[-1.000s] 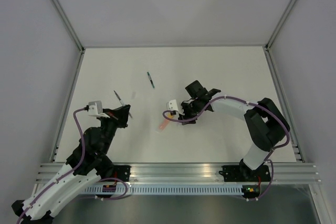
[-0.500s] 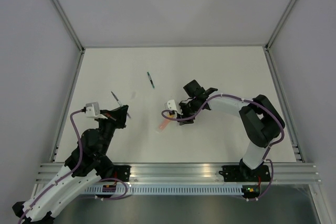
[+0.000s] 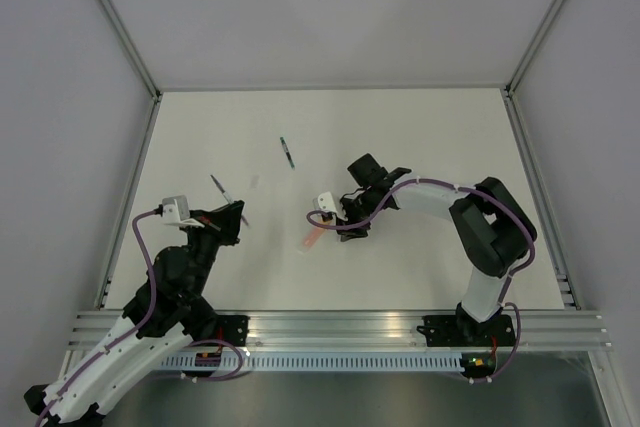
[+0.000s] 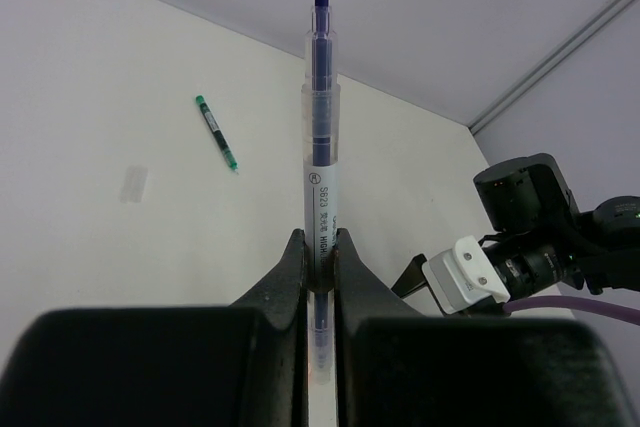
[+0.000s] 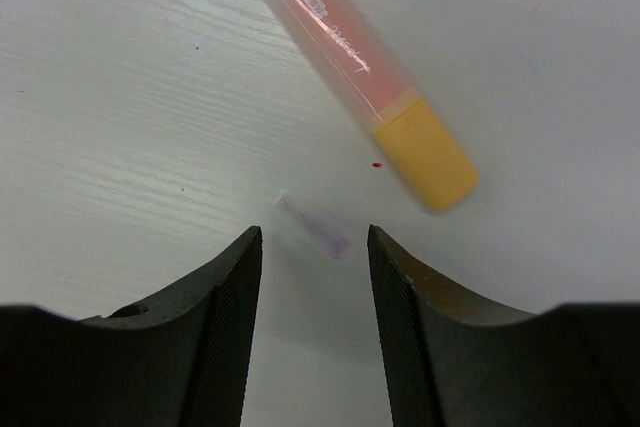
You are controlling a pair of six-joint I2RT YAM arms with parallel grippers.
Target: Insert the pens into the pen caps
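My left gripper (image 4: 320, 247) is shut on the thin grey-white pen (image 4: 320, 157), which points up and away with its dark tip on top. In the top view that gripper (image 3: 233, 215) holds the pen (image 3: 220, 188) at the table's left. My right gripper (image 5: 313, 237) is open, jaws down just above the table, with a small clear purple-tinted pen cap (image 5: 318, 228) lying between its fingertips. The orange pen (image 5: 335, 37) lies just beyond, its stubby orange-yellow cap (image 5: 425, 154) on the near end. In the top view this gripper (image 3: 338, 219) is beside the orange pen (image 3: 312, 237).
The dark teal-green pen (image 3: 287, 152) lies alone toward the back middle, and it also shows in the left wrist view (image 4: 216, 132). A small clear cap (image 4: 133, 184) lies on the table left of it. The right arm's wrist camera block (image 4: 462, 272) is to the right.
My right gripper has shifted a little left and toward the orange pen. My left arm has drawn slightly left with the thin pen still held.
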